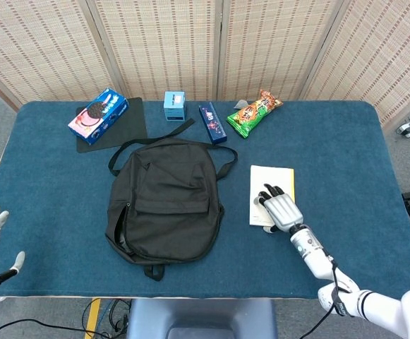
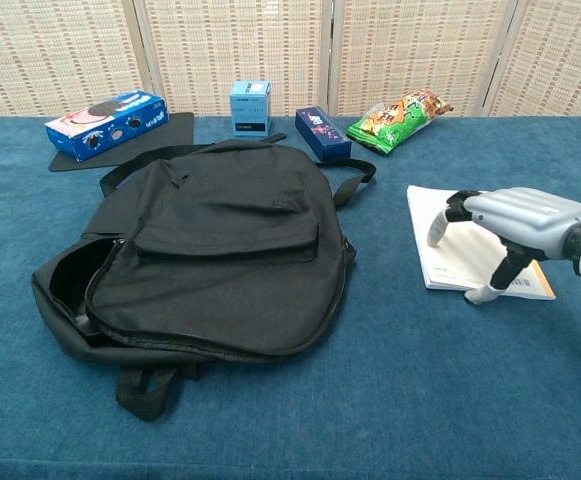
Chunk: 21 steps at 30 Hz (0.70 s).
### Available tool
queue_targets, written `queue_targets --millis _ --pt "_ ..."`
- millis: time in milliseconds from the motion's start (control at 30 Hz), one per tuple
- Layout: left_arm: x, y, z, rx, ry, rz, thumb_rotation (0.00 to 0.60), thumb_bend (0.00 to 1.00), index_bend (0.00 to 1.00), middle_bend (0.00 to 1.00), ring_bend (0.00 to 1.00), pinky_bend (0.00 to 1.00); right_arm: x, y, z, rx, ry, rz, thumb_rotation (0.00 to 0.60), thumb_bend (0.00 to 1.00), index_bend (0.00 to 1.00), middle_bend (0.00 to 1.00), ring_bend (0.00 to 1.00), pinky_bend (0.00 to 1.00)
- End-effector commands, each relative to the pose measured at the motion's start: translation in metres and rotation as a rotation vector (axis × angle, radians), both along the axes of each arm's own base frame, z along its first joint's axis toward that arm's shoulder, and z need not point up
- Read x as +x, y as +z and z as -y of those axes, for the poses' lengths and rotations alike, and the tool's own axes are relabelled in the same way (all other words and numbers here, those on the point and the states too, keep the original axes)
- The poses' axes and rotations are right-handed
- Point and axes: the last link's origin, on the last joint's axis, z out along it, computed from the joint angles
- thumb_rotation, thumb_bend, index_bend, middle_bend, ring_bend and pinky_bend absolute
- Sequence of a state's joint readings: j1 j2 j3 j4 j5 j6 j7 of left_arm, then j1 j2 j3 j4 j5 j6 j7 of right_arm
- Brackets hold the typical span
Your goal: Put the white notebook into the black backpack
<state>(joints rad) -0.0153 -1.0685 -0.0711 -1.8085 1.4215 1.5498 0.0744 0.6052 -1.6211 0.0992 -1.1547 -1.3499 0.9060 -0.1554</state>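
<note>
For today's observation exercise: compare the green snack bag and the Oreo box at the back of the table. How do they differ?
The green snack bag is a soft, crinkled pouch; the Oreo box is a rigid, straight-edged carton. The bag is green with orange print; the box is blue. The bag lies straight on the blue cloth, right of the backpack; the box rests partly on a black mat, at the left. Both lie flat, angled, untouched by either hand.

Table covering (image 1: 346, 212): blue napped cloth, matt; black backpack (image 1: 166, 201): woven fabric, dull finish; white notebook (image 1: 274, 180): smooth paper cover; right hand (image 1: 281, 208): silver-grey shell with slight sheen, pale fingertips; snack bag (image 1: 254, 111): glossy film; screen (image 1: 190, 42): woven reed, rough.
</note>
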Motion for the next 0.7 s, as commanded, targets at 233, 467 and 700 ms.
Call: queue_targets --millis 233,467,700 --pt "0.0 -0.001 -0.002 -0.008 -0.001 0.009 0.6 0.36 0.01 0.0 0.0 0.0 0.004 0.005 0.004 -0.014 0.012 -0.004 0.6 0.47 0.3 0.24 0.04 0.11" --pt "0.0 -0.001 -0.004 -0.009 -0.004 0.012 0.6 0.36 0.01 0.0 0.0 0.0 0.009 0.014 0.008 -0.043 0.032 0.004 0.6 0.47 0.3 0.24 0.05 0.11" --pt "0.002 -0.001 -0.007 -0.011 -0.011 0.021 0.6 0.36 0.01 0.0 0.0 0.0 0.017 0.027 0.015 -0.091 0.044 0.036 0.6 0.48 0.33 0.25 0.05 0.11"
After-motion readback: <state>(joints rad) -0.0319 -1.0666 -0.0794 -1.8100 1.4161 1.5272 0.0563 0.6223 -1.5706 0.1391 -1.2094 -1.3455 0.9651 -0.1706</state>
